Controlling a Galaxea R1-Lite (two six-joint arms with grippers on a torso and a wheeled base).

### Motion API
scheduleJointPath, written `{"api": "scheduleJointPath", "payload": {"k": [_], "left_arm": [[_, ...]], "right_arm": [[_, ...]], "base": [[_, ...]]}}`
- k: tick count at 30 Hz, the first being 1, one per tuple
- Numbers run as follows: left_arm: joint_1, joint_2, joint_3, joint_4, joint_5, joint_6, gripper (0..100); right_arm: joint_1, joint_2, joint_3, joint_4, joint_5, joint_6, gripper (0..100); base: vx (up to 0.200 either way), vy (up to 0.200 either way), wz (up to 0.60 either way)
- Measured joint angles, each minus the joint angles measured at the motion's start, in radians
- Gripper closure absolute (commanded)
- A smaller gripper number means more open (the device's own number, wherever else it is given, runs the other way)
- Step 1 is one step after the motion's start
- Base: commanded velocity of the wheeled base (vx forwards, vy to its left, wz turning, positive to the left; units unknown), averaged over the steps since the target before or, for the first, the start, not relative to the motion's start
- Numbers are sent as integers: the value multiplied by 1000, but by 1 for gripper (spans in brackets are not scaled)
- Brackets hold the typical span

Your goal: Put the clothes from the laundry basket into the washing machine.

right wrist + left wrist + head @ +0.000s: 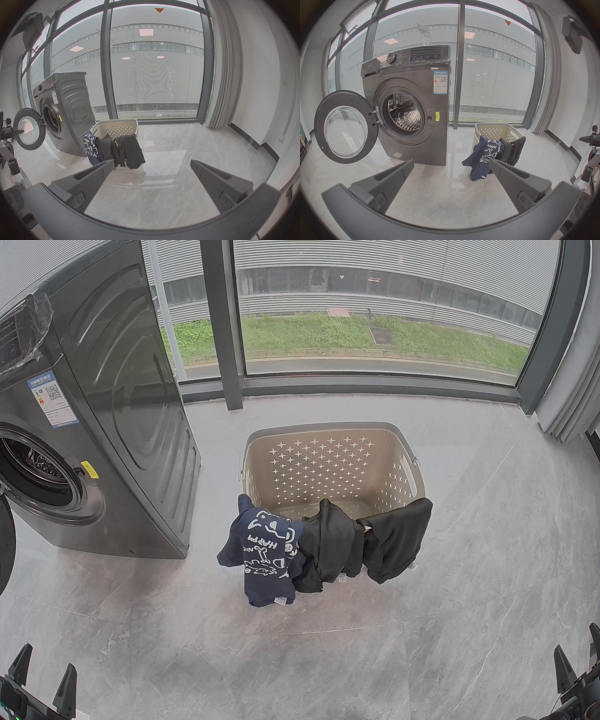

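Grippers: we log left gripper (pixel 451 165) and right gripper (pixel 151 164) both spread wide, nothing held, well apart from the basket.
Clothes: navy shirt (pixel 265 552) and two black garments (pixel 328 546) hang over the near rim of the laundry basket (pixel 325 426).
Machine: washing machine (pixel 125 396) stands left of the basket, door (pixel 347 126) open.
Risk: the garments overlap, so we judge pulling one could drag the others to the floor.
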State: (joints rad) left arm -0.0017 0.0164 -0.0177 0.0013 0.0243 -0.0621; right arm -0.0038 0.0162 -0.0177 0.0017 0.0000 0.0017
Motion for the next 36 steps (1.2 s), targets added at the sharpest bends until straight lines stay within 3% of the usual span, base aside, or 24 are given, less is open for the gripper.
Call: {"api": "scheduleJointPath", "payload": {"k": [15,21,36], "left_arm": [[0,0,0,-1,0,0,0],[0,0,0,-1,0,1,0],[1,0,0,-1,0,0,0]], "right_arm": [[-1,0,0,0,-3,0,0],[-2,0,0,6,-2,-2,0],[-2,0,0,1,-2,-2,0]], "base": [[0,0,0],[0,-200,0],[0,0,0]]}}
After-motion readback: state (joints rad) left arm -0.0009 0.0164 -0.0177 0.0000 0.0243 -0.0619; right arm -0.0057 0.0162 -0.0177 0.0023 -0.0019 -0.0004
